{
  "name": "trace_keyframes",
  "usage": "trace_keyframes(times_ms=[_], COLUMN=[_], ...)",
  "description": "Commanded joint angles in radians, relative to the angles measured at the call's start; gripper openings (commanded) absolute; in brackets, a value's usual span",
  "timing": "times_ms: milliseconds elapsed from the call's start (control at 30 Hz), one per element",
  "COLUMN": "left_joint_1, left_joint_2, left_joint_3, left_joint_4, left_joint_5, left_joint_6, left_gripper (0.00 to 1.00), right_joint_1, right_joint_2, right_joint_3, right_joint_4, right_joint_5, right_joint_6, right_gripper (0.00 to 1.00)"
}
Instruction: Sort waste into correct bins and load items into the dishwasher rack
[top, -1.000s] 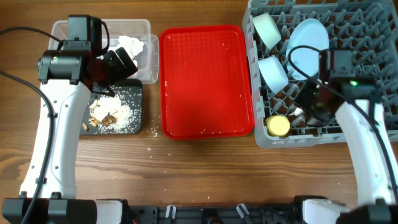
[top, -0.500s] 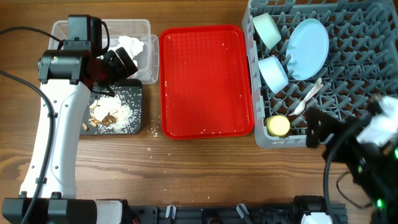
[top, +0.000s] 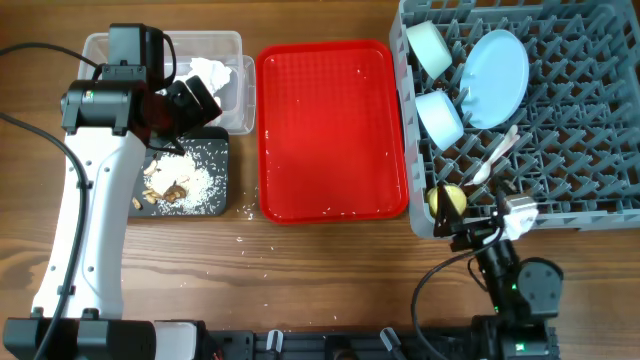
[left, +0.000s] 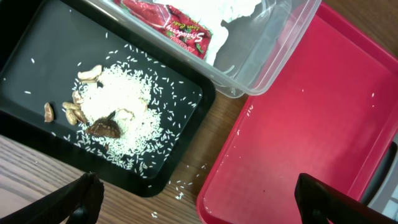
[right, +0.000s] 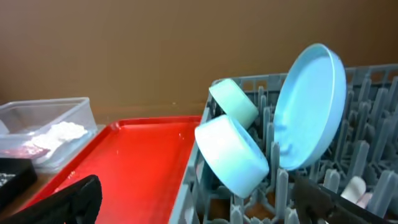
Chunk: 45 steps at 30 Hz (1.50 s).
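Observation:
The grey dishwasher rack (top: 560, 150) holds the light blue plate (top: 497, 65), the pale green bowl (top: 428, 45), the light blue bowl (top: 440, 118), the yellow cup (top: 447, 200) and white plastic cutlery (top: 497, 155). My right gripper (top: 470, 228) is well above the table at the rack's front edge, open and empty; its wrist view faces the plate (right: 311, 106) and both bowls. My left gripper (left: 202, 202) hangs open and empty above the bins. The clear tub (left: 273, 56) holds the wrapper (left: 168, 22) and tissue (left: 239, 9). The black tub (left: 37, 56) holds rice and brown scraps (left: 124, 118).
A flat red tray (top: 332, 130) lies between the tubs and the rack, with a few stray grains on it. Loose rice grains (left: 183, 186) lie on the wood beside the black tub. The right arm's base (top: 520, 290) stands at the front edge.
My right gripper has opened and pulled back from over the rack to its front edge, uncovering white cutlery that lies in the rack. The left arm has not moved.

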Motion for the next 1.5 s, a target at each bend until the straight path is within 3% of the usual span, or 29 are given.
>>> trace_keyframes(times_ms=[0, 667, 767, 867, 967, 1067, 1233, 1467], left_joint_1=[0.007, 0.006, 0.009, 0.009, 0.017, 0.059, 0.082, 0.082], left_joint_2=[-0.001, -0.023, -0.098, -0.286, -0.556, -0.813, -1.169, -1.402], left_joint_3=[0.006, 0.006, -0.009, -0.191, -0.507, -0.782, -1.096, -1.412], left_joint_4=[0.0, -0.035, 0.045, 0.339, 0.607, 0.73, 0.873, 1.146], left_joint_5=[-0.013, -0.014, -0.059, -0.011, 0.044, 0.044, 0.043, 0.043], left_joint_6=[0.004, 0.031, 0.035, 0.098, 0.196, 0.192, 0.206, 0.242], left_gripper=[1.0, 1.0, 1.0, 1.0, 1.0, 1.0, 1.0, 1.0], right_joint_1=[0.015, 0.023, 0.023, 0.023, 0.023, 0.023, 0.023, 0.023], right_joint_2=[-0.079, -0.089, -0.089, -0.089, -0.089, -0.089, -0.089, -0.089], right_joint_3=[-0.06, -0.059, -0.059, -0.059, -0.059, -0.059, -0.059, -0.059], right_joint_4=[0.017, 0.017, 0.017, 0.017, 0.017, 0.017, 0.017, 0.017], right_joint_5=[0.036, 0.035, 0.035, 0.035, 0.035, 0.035, 0.035, 0.035], right_joint_6=[0.018, 0.019, 0.019, 0.019, 0.019, 0.019, 0.019, 0.019], right_gripper=[1.0, 1.0, 1.0, 1.0, 1.0, 1.0, 1.0, 1.0])
